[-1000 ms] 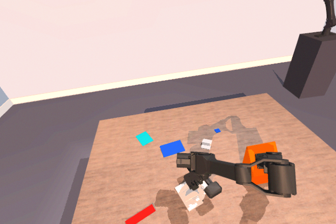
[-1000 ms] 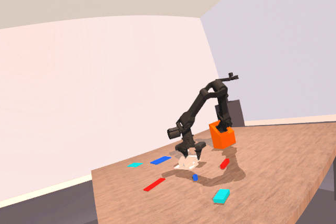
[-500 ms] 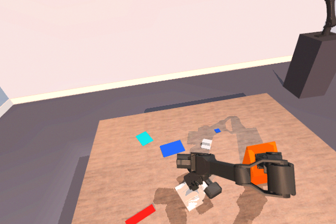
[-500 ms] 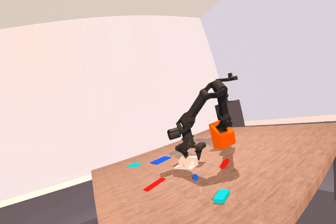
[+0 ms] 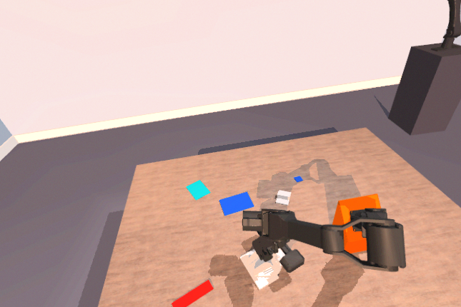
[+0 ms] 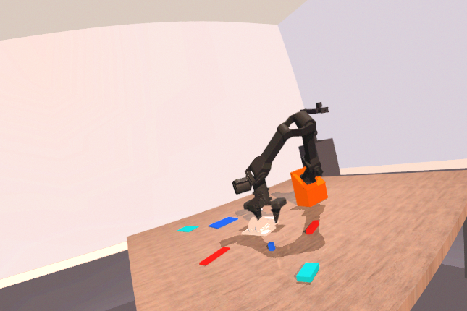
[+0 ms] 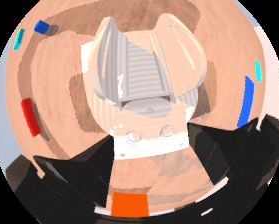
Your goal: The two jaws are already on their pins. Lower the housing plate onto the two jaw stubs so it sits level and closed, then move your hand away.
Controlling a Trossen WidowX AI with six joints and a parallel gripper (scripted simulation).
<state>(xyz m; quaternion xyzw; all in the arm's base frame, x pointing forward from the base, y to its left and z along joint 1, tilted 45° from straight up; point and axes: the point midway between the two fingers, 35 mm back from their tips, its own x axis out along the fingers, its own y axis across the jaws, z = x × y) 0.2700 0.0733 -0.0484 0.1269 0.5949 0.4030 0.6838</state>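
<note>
Gripper (image 5: pixel 278 258) (image 6: pixel 267 220) (image 7: pixel 148 131) set wide, nearly full span, but closed on something: pale housing plate (image 5: pixel 279 253) (image 6: pixel 268 218) (image 7: pixel 151 142) between the fingertips, one on each side. Pointing down, just right of center in the exterior view; lower middle in the top view, partly covering the plate there. In the wrist view, plate at center of frame, white near edge between the black fingers, two round details close to that edge.

Two pale curved jaws (image 7: pixel 107 65) (image 7: pixel 182 60) at upper middle of the wrist view, spread apart, ribbed surface between. Level seating or full closure of the plate on the stubs: cannot tell. Not let go of; release and move-away not done.

Around on the wooden table (image 5: pixel 165 231) (image 6: pixel 380 227): blue slab (image 5: pixel 236 203) (image 6: pixel 223 222) (image 7: pixel 245 101) and flat cyan piece (image 5: pixel 198 189) (image 6: pixel 187 228) (image 7: pixel 258 71), left of the gripper in the exterior view, at right edge of the wrist view. Long red bar (image 5: pixel 192 293) (image 6: pixel 214 256) at bottom left of center in the top view. Lower right of the exterior view: thick cyan block (image 6: pixel 308 272); above it, short red block (image 6: pixel 312 227). Orange base housing (image 5: pixel 356 243) (image 6: pixel 313 194) (image 7: pixel 130 205) at bottom of the wrist view.
</note>
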